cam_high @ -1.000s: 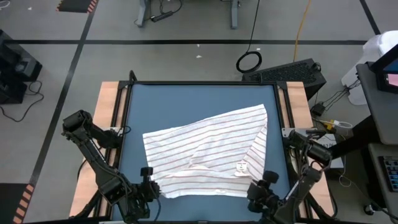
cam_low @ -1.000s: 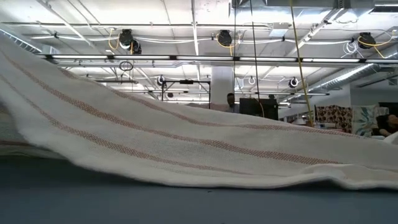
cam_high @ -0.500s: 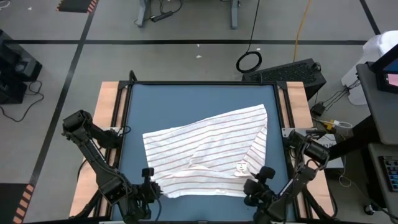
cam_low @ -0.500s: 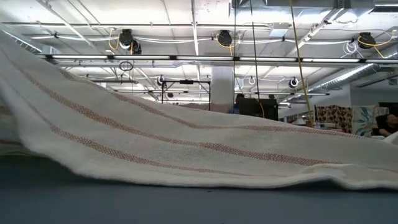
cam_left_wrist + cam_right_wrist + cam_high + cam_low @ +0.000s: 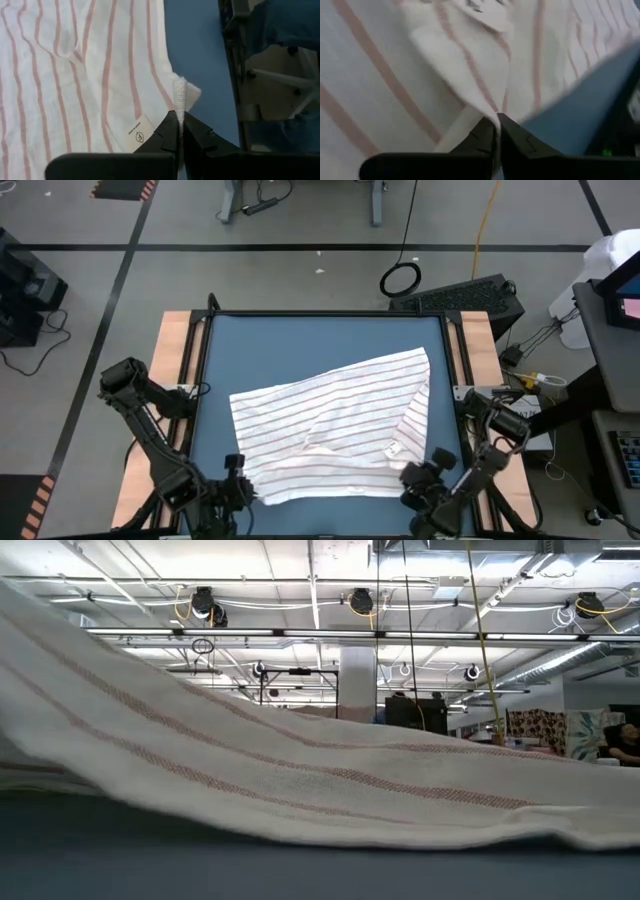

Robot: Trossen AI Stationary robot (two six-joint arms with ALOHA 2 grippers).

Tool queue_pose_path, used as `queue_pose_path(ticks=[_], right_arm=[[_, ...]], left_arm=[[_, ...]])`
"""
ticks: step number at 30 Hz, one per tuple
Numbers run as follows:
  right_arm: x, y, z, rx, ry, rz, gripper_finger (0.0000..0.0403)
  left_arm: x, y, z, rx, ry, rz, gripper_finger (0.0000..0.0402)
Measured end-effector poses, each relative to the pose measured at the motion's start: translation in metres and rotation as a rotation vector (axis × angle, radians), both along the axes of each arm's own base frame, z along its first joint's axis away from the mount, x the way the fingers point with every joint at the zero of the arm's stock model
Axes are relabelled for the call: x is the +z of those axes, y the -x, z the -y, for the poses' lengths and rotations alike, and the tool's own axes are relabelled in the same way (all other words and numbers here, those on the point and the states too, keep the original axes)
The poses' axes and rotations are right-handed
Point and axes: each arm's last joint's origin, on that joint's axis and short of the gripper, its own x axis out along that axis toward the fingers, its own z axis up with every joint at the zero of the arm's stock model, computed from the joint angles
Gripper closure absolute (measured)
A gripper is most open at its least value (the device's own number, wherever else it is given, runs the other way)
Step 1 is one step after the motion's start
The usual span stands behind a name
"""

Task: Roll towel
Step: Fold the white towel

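The towel (image 5: 330,425) is lying spread, rumpled and slightly skewed, across the centre and lower right of the blue counter (image 5: 300,345) in the high view, its far corner reaching toward the right middle of the frame. A small white label (image 5: 394,448) is showing near its lower right edge. In the low view the towel (image 5: 300,775) is sloping down from the upper left of the frame to the lower right, its edge resting on the counter (image 5: 300,875).

The left gripper (image 5: 238,488) is sitting at the towel's lower left corner, at the bottom of the high view. In the left wrist view its fingers (image 5: 167,132) are pinching a thin fold of the towel's edge, closed tight on the cloth beside the label (image 5: 139,134).

The right gripper (image 5: 418,480) is sitting at the towel's lower right corner. In the right wrist view its fingers (image 5: 482,137) are closed together, gripping a raised fold of the towel (image 5: 420,60).
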Motion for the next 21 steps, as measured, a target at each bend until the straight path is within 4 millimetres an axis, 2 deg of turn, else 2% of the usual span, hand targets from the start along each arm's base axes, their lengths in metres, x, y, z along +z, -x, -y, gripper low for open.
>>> queue_pose_path(ticks=[8,13,21], right_arm=[[0.001,0.046,-0.025,-0.057,-0.001,0.165,0.0395],[0.003,0.070,-0.031,-0.098,0.024,0.313,0.0395],[0.006,0.078,-0.029,-0.117,0.065,0.218,0.0395]], left_arm=[[0.000,0.007,0.005,-0.001,0.011,0.007,0.0391],[0.001,0.009,0.007,0.014,0.012,0.025,0.0391],[-0.007,0.019,0.018,-0.016,0.035,-0.027,0.0391]])
